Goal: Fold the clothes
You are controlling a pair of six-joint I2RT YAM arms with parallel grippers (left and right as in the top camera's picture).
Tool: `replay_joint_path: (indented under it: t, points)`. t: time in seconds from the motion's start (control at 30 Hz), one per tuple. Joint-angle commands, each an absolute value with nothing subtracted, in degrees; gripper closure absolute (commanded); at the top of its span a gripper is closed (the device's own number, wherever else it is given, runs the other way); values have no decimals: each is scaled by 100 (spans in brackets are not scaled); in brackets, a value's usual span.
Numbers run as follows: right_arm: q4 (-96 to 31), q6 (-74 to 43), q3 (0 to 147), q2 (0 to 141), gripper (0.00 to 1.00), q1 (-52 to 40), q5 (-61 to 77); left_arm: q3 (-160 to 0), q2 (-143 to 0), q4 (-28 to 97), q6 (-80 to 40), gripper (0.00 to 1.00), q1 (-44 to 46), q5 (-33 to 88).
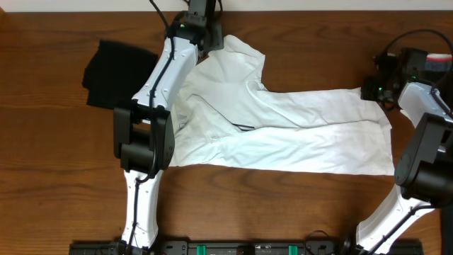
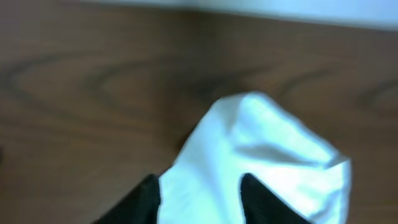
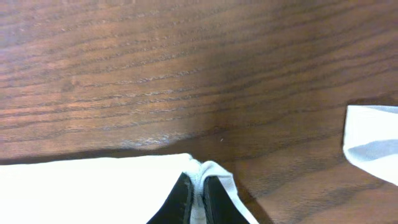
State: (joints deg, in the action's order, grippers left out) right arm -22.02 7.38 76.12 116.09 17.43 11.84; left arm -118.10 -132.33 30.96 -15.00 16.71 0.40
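A large white T-shirt (image 1: 283,127) lies across the wooden table, its body stretched to the right and one bunched end at the far left. My left gripper (image 1: 212,39) is at that far bunched end. In the left wrist view its fingers (image 2: 199,193) stand apart with white cloth (image 2: 267,137) between them. My right gripper (image 1: 374,91) is at the shirt's far right corner. In the right wrist view its fingers (image 3: 198,186) are shut on a pinch of the white hem (image 3: 93,186).
A black garment (image 1: 117,67) lies folded at the far left of the table (image 1: 56,156). Another bit of white cloth (image 3: 373,143) shows at the right edge of the right wrist view. The arm bases stand along the front edge.
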Motion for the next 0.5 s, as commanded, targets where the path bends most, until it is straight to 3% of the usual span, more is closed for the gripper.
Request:
replay_joint_path:
  t: [0.0, 0.33, 0.47]
  points:
    - [-2206, 799, 7607, 11489, 93, 1765, 1203, -11863, -13467, 2711, -1678, 48, 1695, 388]
    - [-2145, 797, 7607, 11515, 93, 1763, 1203, -11863, -14175, 1664, -1203, 47, 1879, 362]
    - [-2143, 797, 7607, 11542, 93, 1761, 1205, -11863, -14365, 1500, -1033, 46, 2029, -176]
